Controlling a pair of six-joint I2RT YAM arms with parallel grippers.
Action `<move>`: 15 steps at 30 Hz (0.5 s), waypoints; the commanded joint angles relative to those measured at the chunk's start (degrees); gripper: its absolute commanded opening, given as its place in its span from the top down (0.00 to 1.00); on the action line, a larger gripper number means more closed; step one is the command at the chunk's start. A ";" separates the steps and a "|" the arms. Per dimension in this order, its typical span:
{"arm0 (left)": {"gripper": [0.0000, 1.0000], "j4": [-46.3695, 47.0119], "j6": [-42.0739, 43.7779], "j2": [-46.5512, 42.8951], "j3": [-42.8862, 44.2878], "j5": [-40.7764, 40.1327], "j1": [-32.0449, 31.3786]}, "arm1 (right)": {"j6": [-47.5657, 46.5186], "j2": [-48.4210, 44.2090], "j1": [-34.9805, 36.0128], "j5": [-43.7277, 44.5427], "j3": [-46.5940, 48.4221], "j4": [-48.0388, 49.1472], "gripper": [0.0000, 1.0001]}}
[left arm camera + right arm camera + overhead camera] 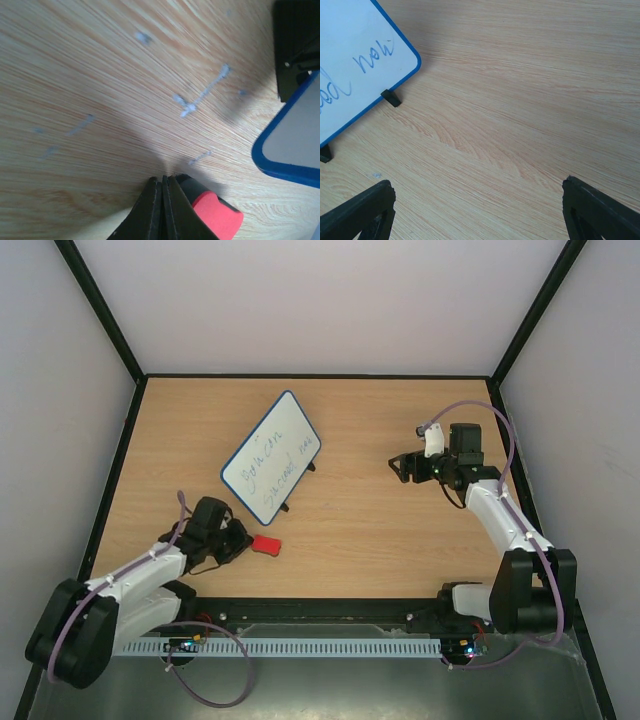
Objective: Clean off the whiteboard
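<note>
whiteboard (355, 35) cut off left, handwriting (272, 465) illegible

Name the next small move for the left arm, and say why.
Probably open the left gripper and shift it sideways over the red eraser. Its jaws are shut with nothing between them, the eraser lies just beside the fingers rather than in the grip, and the whiteboard has handwriting on it to wipe.
</note>
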 commanded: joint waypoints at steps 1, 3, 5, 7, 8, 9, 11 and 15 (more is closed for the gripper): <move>0.98 5.32 -4.83 2.51 -0.40 -3.12 -5.25 | 0.19 -0.57 -0.18 0.29 -0.58 -0.77 0.13; 0.98 7.14 -6.13 3.29 0.03 -4.54 -8.48 | 0.27 -0.68 -0.11 0.30 -0.65 -0.73 0.12; 0.98 8.42 -7.76 4.29 0.47 -6.26 -11.65 | 0.51 -0.83 -0.19 0.17 -0.71 -0.73 0.12; 0.98 9.87 -10.57 5.56 0.52 -7.83 -14.77 | 0.63 -0.94 -0.12 -0.37 -0.83 -0.74 0.12; 0.98 11.12 -11.71 6.14 0.40 -8.40 -16.90 | 0.80 -0.95 -0.13 -0.59 -0.87 -0.81 0.12; 0.98 12.29 -12.99 6.79 0.27 -9.13 -18.49 | 0.93 -0.95 -0.15 -0.92 -0.94 -0.82 0.12; 0.98 15.38 -15.16 8.24 0.25 -10.45 -21.42 | 1.11 -0.74 -0.11 -1.50 -1.00 -0.75 0.12; 0.98 18.76 -18.34 11.88 1.83 -12.78 -26.39 | 1.21 -0.30 -0.16 -2.14 -0.99 -0.82 0.13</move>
